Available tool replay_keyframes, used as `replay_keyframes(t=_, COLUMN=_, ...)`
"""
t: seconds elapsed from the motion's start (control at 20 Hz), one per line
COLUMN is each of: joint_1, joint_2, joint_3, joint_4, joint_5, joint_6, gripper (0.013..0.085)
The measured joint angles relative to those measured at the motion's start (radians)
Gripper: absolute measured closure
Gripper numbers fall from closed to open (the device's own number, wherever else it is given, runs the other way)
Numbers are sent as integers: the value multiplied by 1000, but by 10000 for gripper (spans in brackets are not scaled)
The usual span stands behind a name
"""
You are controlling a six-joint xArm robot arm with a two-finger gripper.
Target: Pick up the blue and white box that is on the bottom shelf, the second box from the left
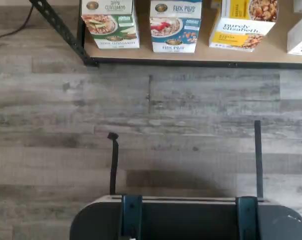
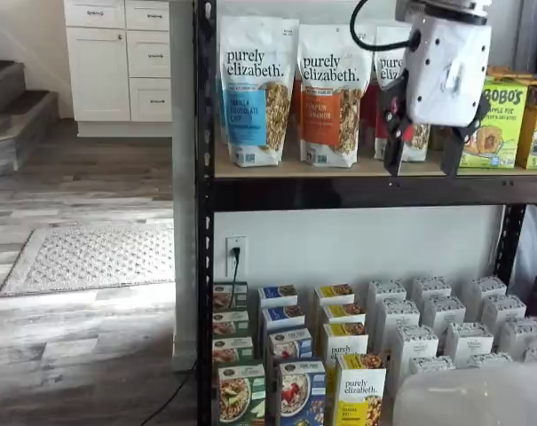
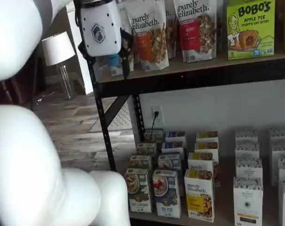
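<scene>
The blue and white box (image 1: 174, 27) stands upright at the front of the bottom shelf (image 1: 200, 56), between a green carton and a yellow one. Both shelf views show the blue and white box (image 2: 301, 390) (image 3: 166, 193) at the head of its row. My gripper (image 2: 423, 153) hangs high up, level with the upper board and far above the box. Its two black fingers stand apart with a plain gap and nothing between them. The gripper (image 3: 107, 66) also shows in front of the granola bags. A dark mount (image 1: 190, 220) with teal brackets fills one edge of the wrist view.
The green carton (image 1: 111, 25) and yellow carton (image 1: 243, 25) flank the box closely. White boxes (image 2: 446, 328) crowd the shelf's right part. Tall granola bags (image 2: 255, 89) line the upper board. A black rack post (image 2: 204, 222) stands at the left; grey wood floor (image 1: 141, 125) lies in front.
</scene>
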Motion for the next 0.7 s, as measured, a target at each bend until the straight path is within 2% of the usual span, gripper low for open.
replay_keyframes(t=0.7, joint_1=41, joint_2=20, joint_3=193, joint_4=-20, joint_5=-210, joint_6=27, gripper=130)
